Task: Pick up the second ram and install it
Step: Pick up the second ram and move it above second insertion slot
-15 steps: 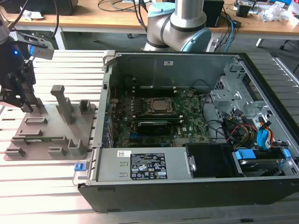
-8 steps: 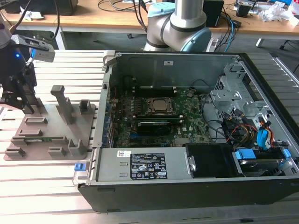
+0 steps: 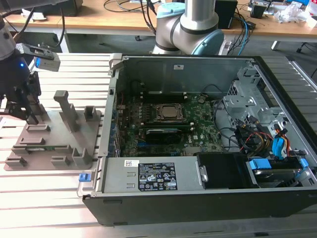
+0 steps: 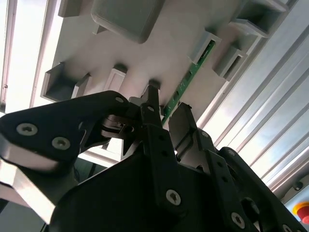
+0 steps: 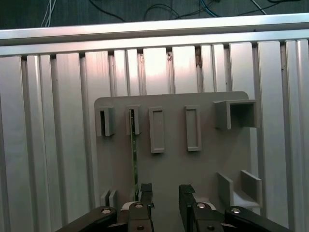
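The second ram [image 3: 45, 147] is a slim green stick lying in slots at the near edge of the grey plastic holder [image 3: 59, 136], at the exterior view's left. In both wrist views it shows as a thin green strip [image 4: 189, 77] [image 5: 134, 154] running across the holder plate. My gripper [image 3: 26, 115] hovers over the holder's far left part, above the stick and apart from it. It is open, and its black fingers [image 4: 153, 104] stand apart with nothing held. The stick's near end runs close beside one finger [image 5: 145, 191]; whether it lies between the fingers I cannot tell.
An open computer case [image 3: 208, 193] lies on the slatted aluminium table [image 3: 44, 203], right of the holder. Inside are the green motherboard [image 3: 200, 126] with a square processor socket [image 3: 168, 113], cables and a drive cage. The arm's base [image 3: 190, 25] stands behind the case.
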`<action>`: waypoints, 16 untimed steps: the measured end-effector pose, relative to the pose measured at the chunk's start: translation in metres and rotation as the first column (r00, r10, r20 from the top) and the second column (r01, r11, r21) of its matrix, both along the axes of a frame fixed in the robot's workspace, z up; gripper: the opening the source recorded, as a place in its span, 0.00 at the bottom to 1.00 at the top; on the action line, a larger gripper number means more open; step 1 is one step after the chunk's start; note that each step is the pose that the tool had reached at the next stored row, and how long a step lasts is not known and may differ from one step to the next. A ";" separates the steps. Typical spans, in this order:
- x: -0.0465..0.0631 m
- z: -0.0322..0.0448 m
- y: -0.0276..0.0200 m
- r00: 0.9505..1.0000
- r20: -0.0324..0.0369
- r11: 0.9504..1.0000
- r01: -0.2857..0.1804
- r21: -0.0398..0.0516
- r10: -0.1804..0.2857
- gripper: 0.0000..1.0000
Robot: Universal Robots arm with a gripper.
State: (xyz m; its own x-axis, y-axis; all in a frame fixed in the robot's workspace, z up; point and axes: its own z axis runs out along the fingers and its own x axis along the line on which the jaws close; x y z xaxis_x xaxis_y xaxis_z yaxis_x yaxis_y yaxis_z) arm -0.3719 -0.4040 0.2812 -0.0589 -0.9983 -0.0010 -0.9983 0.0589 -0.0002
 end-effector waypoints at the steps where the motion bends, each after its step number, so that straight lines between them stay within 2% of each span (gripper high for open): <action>1: 0.000 -0.0014 0.0000 1.000 0.000 1.000 0.000 0.000 0.000 0.36; 16: 0.000 -0.0181 0.0000 1.000 0.000 1.000 0.000 0.000 0.000 0.36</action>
State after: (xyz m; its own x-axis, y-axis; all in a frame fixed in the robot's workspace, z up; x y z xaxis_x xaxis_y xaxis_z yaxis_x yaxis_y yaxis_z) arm -0.3719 -0.4040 0.2632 -0.0589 -0.9983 -0.0009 -0.9983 0.0589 -0.0003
